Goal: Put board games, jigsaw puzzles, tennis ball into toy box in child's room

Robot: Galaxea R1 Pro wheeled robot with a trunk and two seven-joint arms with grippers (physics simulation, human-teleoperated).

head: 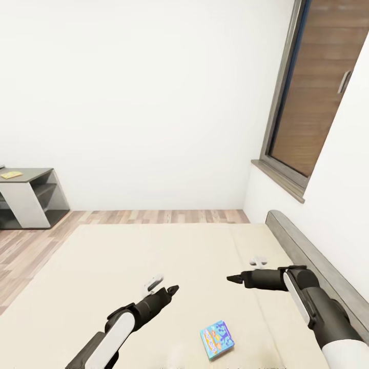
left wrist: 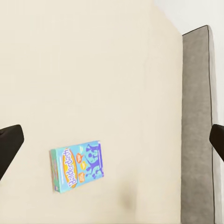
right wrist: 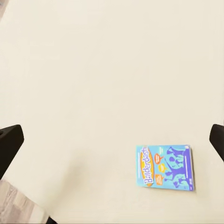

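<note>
The blue board game [head: 217, 340] is seen lying flat on the bed [head: 128, 266], between both spread, empty pincers, left [head: 171, 290] and right [head: 233, 279]. Fetching is judged underway; a lowered grasp is needed next.

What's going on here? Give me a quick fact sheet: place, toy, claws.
place: bed with beige mattress, grey headboard, wood floor, window
toy: blue board game lying flat on the mattress, near the robot
left claw: open, empty, above the mattress
right claw: open, empty, above the mattress
other: grey shelf unit by the wall
</note>
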